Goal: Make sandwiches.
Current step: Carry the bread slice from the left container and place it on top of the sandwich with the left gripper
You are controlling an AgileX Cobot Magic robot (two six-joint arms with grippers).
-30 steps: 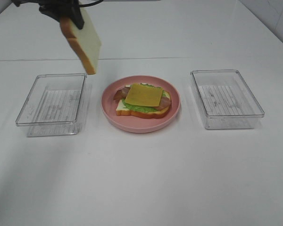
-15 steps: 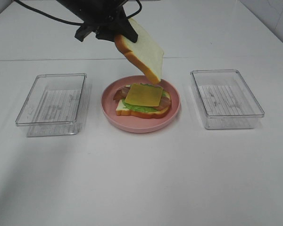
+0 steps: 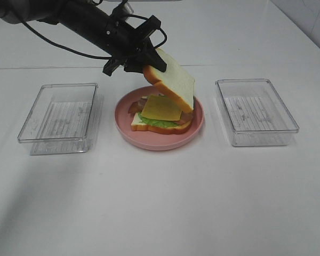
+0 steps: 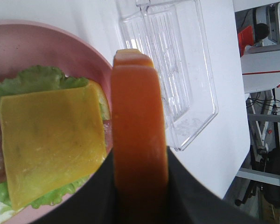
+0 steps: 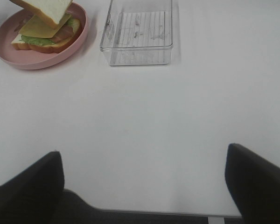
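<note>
Over the pink plate point(image 3: 125, 124) my left pincer point(image 3: 145, 65) grips the top bread slice point(image 3: 173, 81) by one crust edge, jaws clamped on both faces, the slice tilted with its free end lowest and hanging just above the cheese point(image 3: 161, 108). Below lies the stack: bottom slice point(image 3: 176, 128), lettuce point(image 3: 157, 122), bacon point(image 3: 188, 113), cheese on top. To do this step well, I judge I should level the slice first, line its corners up with the bottom slice, lower until the free edge touches the cheese, then part the jaws and draw back sideways so I don't drag the cheese off. My right pincer point(image 5: 144, 186) waits wide open and empty over bare tabletop point(image 3: 160, 202), near the right-hand tray point(image 3: 289, 114). No brand, label or writing can be read anywhere.
</note>
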